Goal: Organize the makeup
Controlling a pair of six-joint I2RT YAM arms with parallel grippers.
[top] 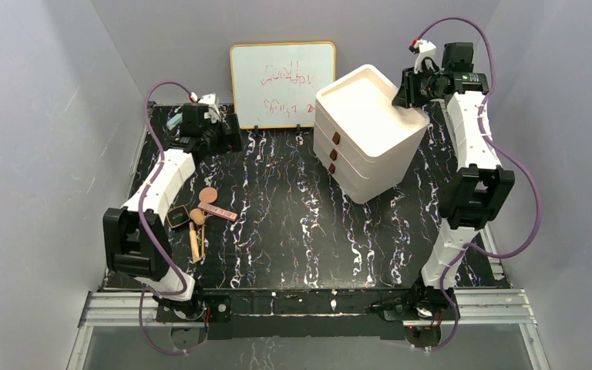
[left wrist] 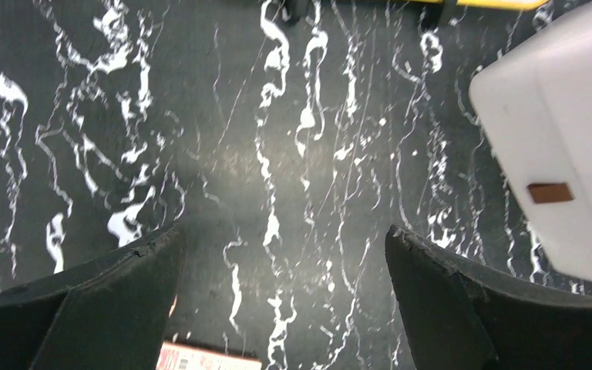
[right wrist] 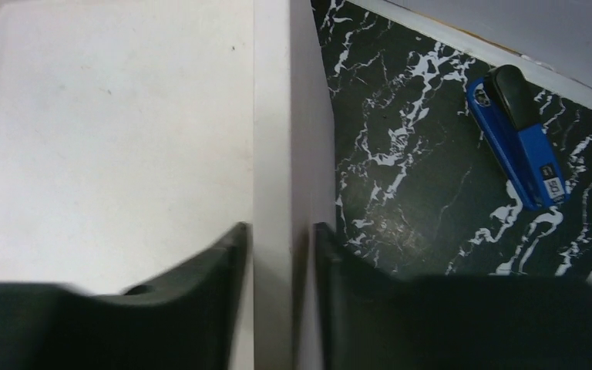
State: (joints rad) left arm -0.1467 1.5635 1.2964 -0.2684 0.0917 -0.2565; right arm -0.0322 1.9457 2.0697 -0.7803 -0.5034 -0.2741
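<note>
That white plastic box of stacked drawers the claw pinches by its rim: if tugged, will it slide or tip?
Probably slides: the white plastic stacked-drawer box sits flat on the glossy black marbled tabletop. It looks hollow, so likely light. The right claw is shut high on its thin rim, so a hard pull might tilt it.

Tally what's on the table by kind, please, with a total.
White three-drawer plastic organiser: 1
White yellow-framed whiteboard: 1
Blue stapler with black top: 1
Round peach puff: 1
Pink flat rectangular palette: 1
Dark square compact: 1
Tan wooden-handled brushes: 2, overlapping, count uncertain
Light-blue item at the back left: 1
Total: 9, give or take the brushes
</note>
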